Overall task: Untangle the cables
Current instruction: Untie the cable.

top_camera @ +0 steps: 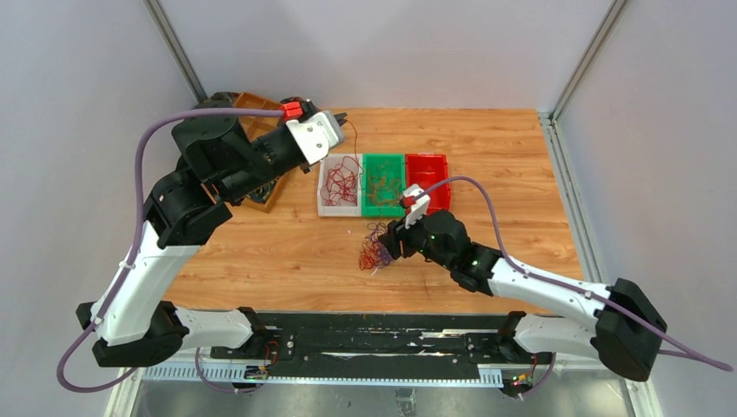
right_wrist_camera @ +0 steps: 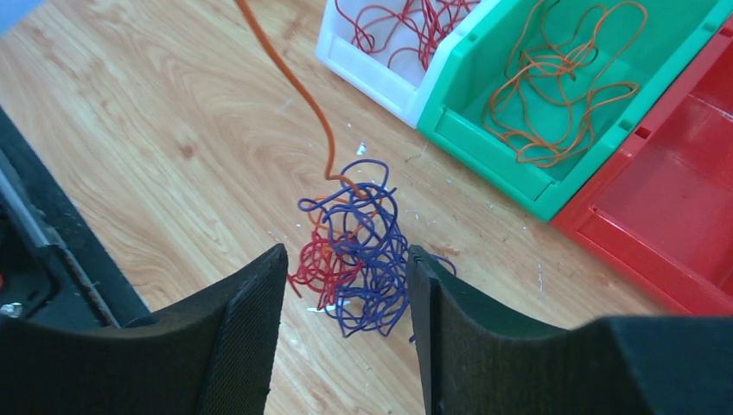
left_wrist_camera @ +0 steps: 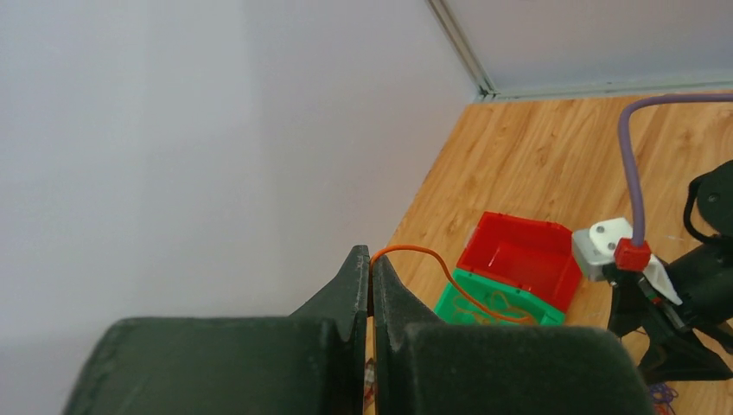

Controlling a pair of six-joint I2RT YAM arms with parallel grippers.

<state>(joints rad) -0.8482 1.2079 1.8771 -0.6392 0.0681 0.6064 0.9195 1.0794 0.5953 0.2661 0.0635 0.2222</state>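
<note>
So I hold one orange wire [left_wrist_camera: 415, 252] high in my shut left gripper [left_wrist_camera: 370, 277] to draw it free, while my right gripper [right_wrist_camera: 346, 264] (half open, empty) straddles the clump [right_wrist_camera: 367, 225] on the table [right_wrist_camera: 164, 130], ready to anchor it.

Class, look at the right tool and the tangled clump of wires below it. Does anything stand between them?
Nothing visible does. The right tool hangs open above the clump of wires. One orange wire rises from the clump to the shut left tool, clear of that gap.
</note>
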